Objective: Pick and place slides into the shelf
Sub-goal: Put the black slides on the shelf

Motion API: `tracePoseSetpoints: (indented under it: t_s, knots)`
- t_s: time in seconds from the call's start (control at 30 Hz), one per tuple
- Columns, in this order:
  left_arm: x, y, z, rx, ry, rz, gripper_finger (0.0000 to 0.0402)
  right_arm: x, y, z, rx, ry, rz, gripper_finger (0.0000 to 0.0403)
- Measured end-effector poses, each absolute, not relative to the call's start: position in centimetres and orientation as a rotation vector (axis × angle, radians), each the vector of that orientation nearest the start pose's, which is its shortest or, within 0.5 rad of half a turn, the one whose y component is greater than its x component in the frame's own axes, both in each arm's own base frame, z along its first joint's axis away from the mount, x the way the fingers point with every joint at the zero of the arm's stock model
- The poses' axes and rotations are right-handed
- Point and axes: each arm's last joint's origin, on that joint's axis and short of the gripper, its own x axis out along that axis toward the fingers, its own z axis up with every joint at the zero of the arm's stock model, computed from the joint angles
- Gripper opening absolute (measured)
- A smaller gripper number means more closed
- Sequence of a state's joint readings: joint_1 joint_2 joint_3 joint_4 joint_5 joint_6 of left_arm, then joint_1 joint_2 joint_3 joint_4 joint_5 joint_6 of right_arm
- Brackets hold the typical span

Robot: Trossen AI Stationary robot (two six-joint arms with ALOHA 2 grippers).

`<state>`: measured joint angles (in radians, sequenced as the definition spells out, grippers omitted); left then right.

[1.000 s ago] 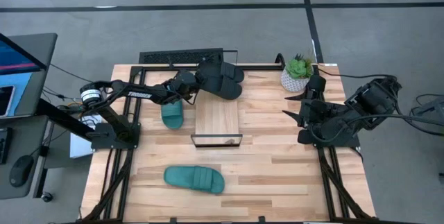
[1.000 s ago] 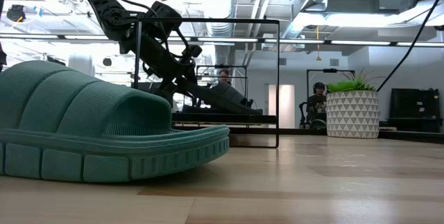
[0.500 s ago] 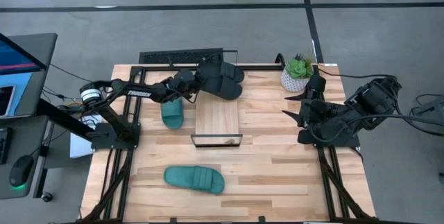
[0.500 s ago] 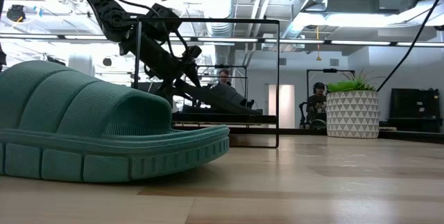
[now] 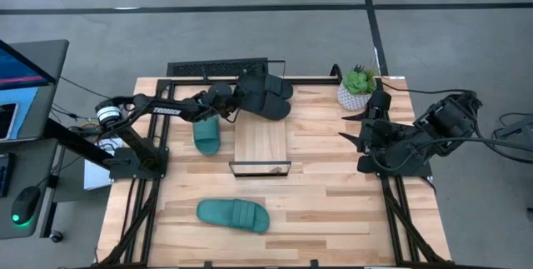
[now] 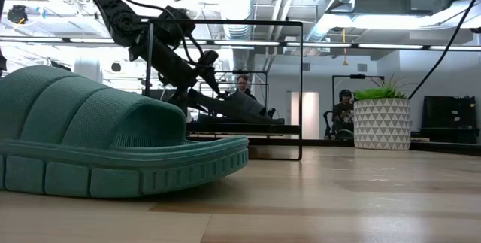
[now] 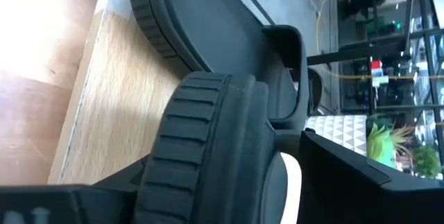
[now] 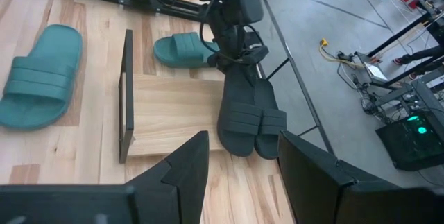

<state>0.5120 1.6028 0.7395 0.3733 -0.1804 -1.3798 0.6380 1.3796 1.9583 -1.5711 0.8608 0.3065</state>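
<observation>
Overhead, I see my left tool (image 5: 236, 102) spread open beside the black slides (image 5: 268, 97), which lie at the shelf's (image 5: 261, 142) far end. Low down, a teal slide (image 6: 105, 134) fills the counter (image 6: 338, 198) foreground. My right tool (image 8: 236, 165) idles half-open, holding nothing.

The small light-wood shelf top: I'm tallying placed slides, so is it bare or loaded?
Mostly bare: the light-wood shelf top carries only the two black rubber slides, side by side at its far end.
</observation>
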Motion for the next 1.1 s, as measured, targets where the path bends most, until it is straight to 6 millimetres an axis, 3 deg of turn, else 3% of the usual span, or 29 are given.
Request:
tracePoseSetpoints:
  t_s: [0.4,0.83,1.1]
  knots:
    - [26.8,17.4,17.5,-1.404,-0.005,0.865,0.025,16.5,9.6,47.4,-0.38,0.686,-0.295,0.0166]
    - [27.5,19.8,21.6,-1.253,0.257,0.915,0.025,16.4,9.8,47.4,-0.356,0.685,-0.285,0.0166]
    - [27.3,19.8,21.6,-1.247,0.313,0.942,0.025,16.2,10.1,47.4,-0.349,0.679,-0.271,0.0166]
